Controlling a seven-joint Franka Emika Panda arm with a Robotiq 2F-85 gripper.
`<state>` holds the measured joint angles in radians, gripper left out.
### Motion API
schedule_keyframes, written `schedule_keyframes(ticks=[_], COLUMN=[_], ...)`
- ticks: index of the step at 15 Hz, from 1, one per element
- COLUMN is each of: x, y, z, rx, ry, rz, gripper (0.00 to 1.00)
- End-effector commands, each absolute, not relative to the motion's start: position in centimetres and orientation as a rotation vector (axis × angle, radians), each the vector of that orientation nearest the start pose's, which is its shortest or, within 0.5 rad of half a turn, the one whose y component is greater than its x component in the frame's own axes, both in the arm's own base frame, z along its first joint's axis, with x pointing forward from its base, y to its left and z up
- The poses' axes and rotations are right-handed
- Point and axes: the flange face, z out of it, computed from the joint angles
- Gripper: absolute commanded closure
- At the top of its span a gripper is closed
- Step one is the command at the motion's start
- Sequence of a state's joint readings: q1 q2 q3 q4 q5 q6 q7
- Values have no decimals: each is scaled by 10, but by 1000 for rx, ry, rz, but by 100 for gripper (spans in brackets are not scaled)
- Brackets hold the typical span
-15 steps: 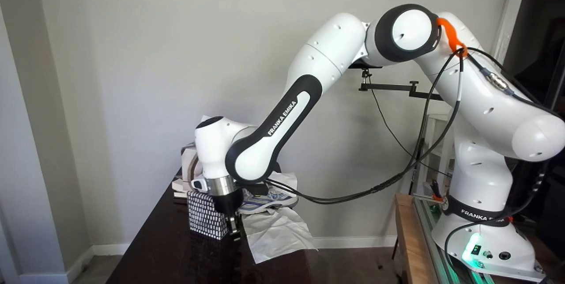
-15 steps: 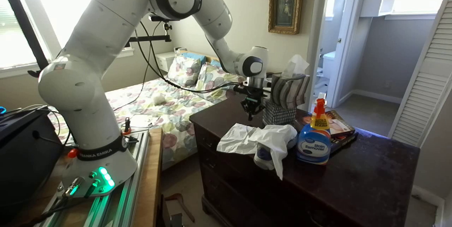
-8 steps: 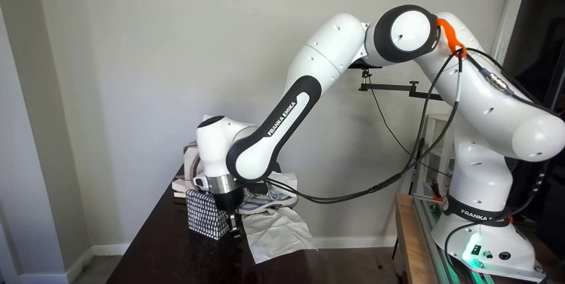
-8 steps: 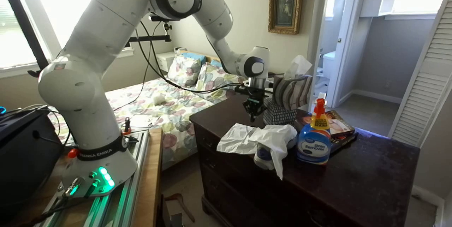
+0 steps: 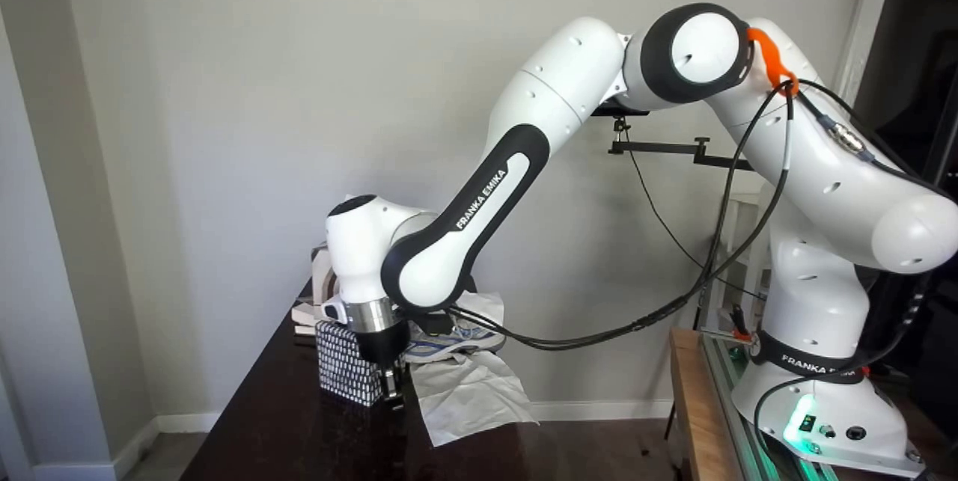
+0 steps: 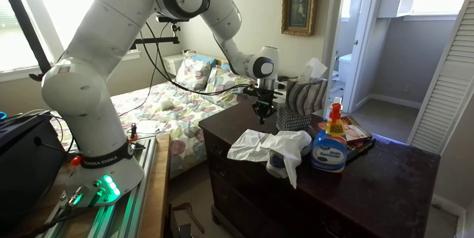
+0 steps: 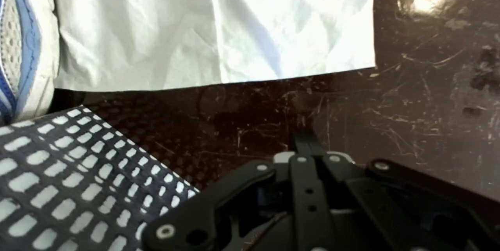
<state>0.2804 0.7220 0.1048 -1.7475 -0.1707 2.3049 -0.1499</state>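
Observation:
My gripper [image 7: 306, 139] is shut with nothing between its fingers, pointing down at the dark dresser top [image 7: 265, 118]. In the wrist view a black-and-white patterned box [image 7: 78, 173] lies to its left, and a sheet of white paper [image 7: 175, 48] spreads ahead of it. Part of a blue-and-white shoe [image 7: 23, 44] shows at the left edge. In an exterior view the gripper [image 6: 261, 119] hangs beside the patterned box [image 6: 292, 118], apart from it there. On that box sits a striped tissue box [image 6: 307, 96], tilted, with a white tissue [image 6: 313, 69] sticking out.
A blue stain remover spray bottle [image 6: 329, 153] stands on the dresser near the paper-covered shoe [image 6: 276, 166]. Books [image 6: 357, 130] are stacked behind the bottle. A bed [image 6: 166, 112] lies beyond the dresser, and a grey wall [image 5: 262, 129] is behind the arm.
The gripper first moved a little toward the boxes, then drew back away from them. The striped tissue box and patterned box shifted slightly early on. The gripper stayed shut.

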Motion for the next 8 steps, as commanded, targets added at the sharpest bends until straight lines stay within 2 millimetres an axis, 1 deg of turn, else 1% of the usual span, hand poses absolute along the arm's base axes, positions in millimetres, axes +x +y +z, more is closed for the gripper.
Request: schedule_keyframes(ticks=[1,5,8], x=[589,582,573], y=[242,236,227], z=[159,162,165], rx=[-3076,-3079,-3068], ry=[-1015,-1037,-1032], rz=[292,335,346], gripper=[100,100,100])
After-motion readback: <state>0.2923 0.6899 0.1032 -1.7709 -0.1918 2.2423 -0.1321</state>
